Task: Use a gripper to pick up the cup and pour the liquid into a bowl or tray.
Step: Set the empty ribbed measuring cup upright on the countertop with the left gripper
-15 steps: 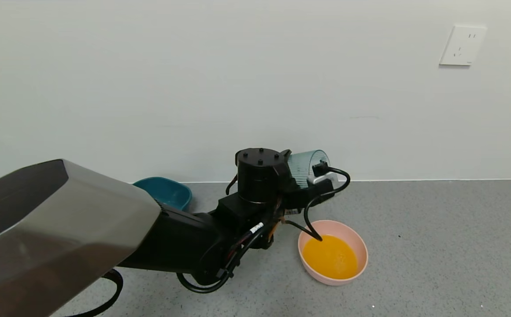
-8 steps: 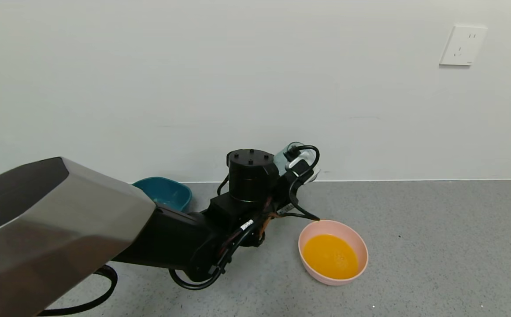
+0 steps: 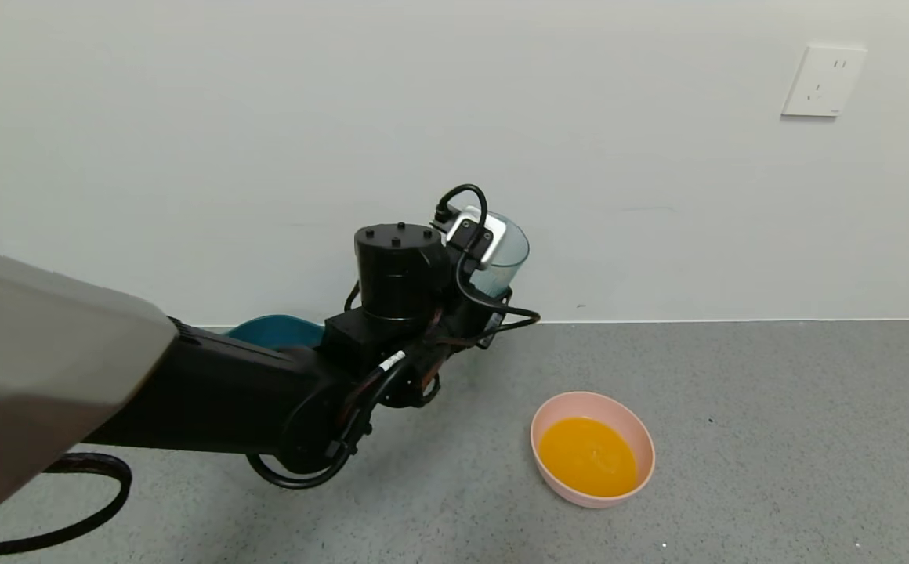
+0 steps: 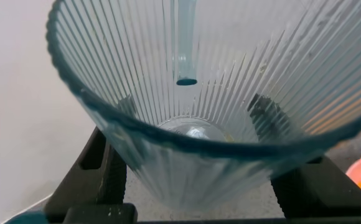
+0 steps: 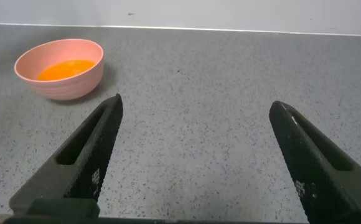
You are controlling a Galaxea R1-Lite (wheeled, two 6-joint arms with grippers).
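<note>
My left gripper (image 3: 490, 294) is shut on the ribbed blue-green cup (image 3: 504, 254) and holds it nearly upright, above the counter, left of and behind the bowl. In the left wrist view the cup (image 4: 199, 155) looks empty, with black fingers (image 4: 96, 180) on both sides of it. The pale pink bowl (image 3: 635, 439) stands on the grey counter and holds the orange liquid (image 3: 586, 457). It also shows in the right wrist view (image 5: 68, 87) with the liquid (image 5: 65, 68) in it. My right gripper (image 5: 196, 155) is open and empty over bare counter, apart from the bowl.
A dark teal tub (image 3: 270, 333) stands by the wall, partly hidden behind my left arm. The white wall runs along the counter's back edge. A wall socket (image 3: 823, 81) is high on the right.
My left gripper has turned the cup from tipped over the bowl back to nearly upright and carried it up and to the left, away from the bowl. The bowl has not moved.
</note>
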